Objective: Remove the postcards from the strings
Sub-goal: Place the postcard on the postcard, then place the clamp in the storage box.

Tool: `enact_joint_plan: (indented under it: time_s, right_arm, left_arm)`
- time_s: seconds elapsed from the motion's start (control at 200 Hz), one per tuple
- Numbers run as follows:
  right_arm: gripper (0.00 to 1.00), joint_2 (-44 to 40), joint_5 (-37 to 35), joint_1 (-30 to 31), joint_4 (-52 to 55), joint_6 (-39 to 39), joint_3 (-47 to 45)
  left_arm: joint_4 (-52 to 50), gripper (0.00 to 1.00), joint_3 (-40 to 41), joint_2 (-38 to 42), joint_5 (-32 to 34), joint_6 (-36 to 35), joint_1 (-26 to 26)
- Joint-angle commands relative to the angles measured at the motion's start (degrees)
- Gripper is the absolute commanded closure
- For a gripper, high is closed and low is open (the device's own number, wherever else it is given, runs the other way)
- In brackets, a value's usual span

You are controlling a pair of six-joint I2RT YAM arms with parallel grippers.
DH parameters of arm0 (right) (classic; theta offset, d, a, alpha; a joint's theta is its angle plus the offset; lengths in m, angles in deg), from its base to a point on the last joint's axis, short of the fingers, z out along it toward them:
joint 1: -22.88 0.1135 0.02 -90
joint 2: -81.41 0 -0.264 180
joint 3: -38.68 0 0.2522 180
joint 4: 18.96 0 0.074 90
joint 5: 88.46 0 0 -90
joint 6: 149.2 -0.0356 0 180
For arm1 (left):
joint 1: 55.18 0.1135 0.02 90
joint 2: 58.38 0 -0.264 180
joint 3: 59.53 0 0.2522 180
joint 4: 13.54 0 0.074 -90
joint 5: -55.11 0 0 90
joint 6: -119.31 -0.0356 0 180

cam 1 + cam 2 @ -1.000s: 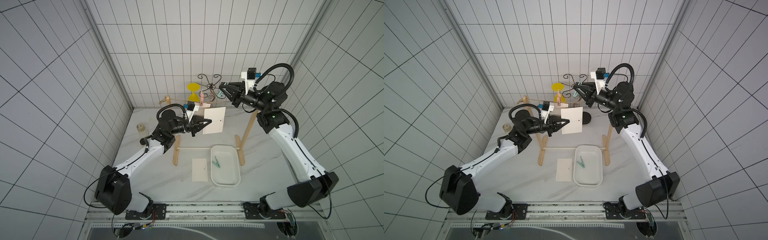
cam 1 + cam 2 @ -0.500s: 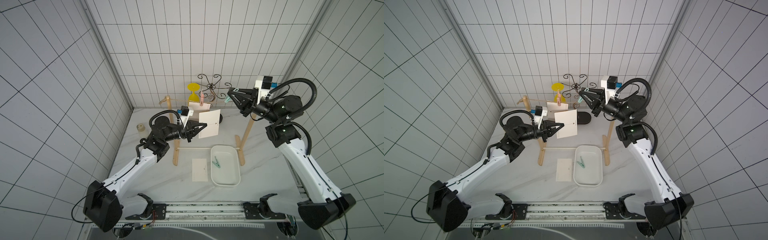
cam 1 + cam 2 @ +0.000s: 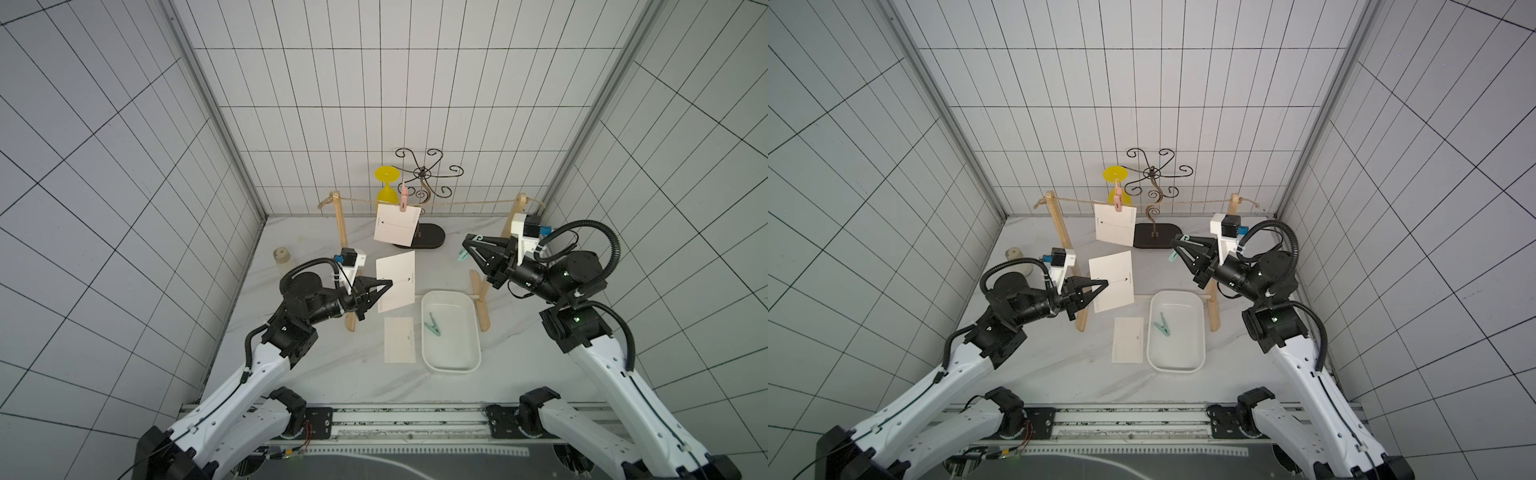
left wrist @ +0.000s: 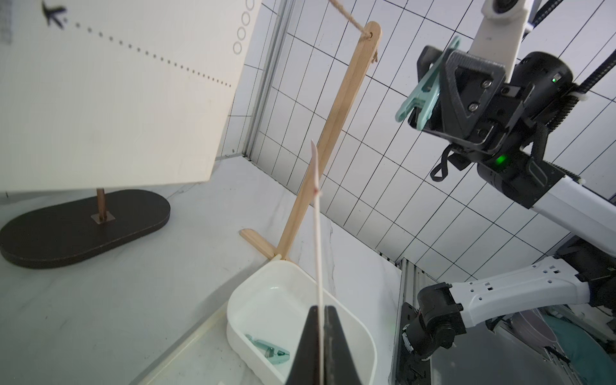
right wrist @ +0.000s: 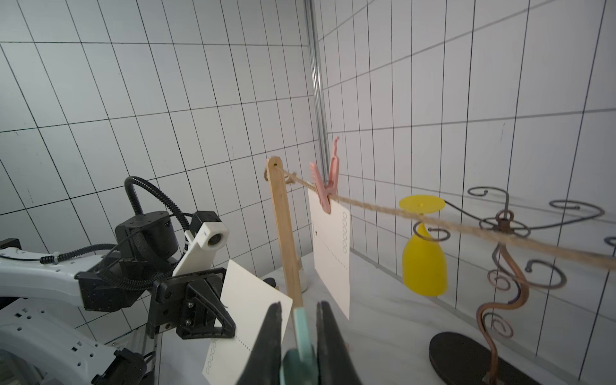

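In both top views the left arm (image 3: pixel 257 370) comes in from the lower left. The left jaws are shut tight on the left edge of the held postcard (image 3: pixel 397 286), which hangs in the air at centre frame, below the string (image 3: pixel 465 203) and clear of it. In the left wrist view this card (image 4: pixel 318 233) shows edge-on (a thin pale line) pinched between the two dark fingers (image 4: pixel 308 343).

The string runs across the upper centre between the left post (image 3: pixel 341 232) and the right post (image 3: pixel 509 224). The hanging postcard (image 3: pixel 395 226) is fixed to it by a pink clothespin (image 3: pixel 403 199), nearer the left post. In the right wrist view the same pin (image 5: pixel 328 186) grips the top edge of that card (image 5: pixel 331 260).

The third postcard (image 3: pixel 400 346) lies flat on the table (image 3: pixel 332 374) at lower centre, just left of the white tray (image 3: pixel 452 370). A teal clothespin (image 3: pixel 432 329) lies inside the tray.

The right arm (image 3: pixel 602 365) enters from the lower right. The right jaws are closed on a second teal pin (image 4: pixel 423 90), held in the air right of centre, near the right post and lower than the string.
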Motion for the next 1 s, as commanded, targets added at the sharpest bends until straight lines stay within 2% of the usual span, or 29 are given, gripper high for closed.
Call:
enact_joint_plan:
  time_s: [0.0, 0.22, 0.505, 0.81, 0.95, 0.995]
  right_arm:
    - [1.0, -2.1, -1.9, 0.8, 1.4, -3.2, -8.1]
    - [1.0, -2.8, -4.9, 1.3, 0.7, -6.2, -20.0]
    - [1.0, 0.7, -6.4, 2.7, -6.4, -12.3, -31.7]
    - [1.0, 8.4, -9.9, 5.0, -9.8, -14.1, -36.7]
    - [0.84, 10.9, -10.2, 5.5, -11.9, -15.3, -38.2]
    - [0.75, 11.4, -10.5, 5.7, -12.7, -15.6, -38.8]
  left_arm:
    - [-1.4, 1.0, 4.9, 2.7, 2.8, 5.0, -0.1]
    - [6.6, 1.0, 14.1, 0.5, 1.5, 13.1, -1.1]
    - [9.3, 1.0, 18.5, -6.4, 1.8, 15.6, -3.9]
    - [13.8, 1.0, 23.4, -13.9, 4.5, 17.1, -4.2]
    - [18.7, 1.0, 26.0, -16.8, 4.9, 19.3, -4.2]
    - [18.4, 0.87, 26.3, -17.5, 5.9, 19.3, -4.2]
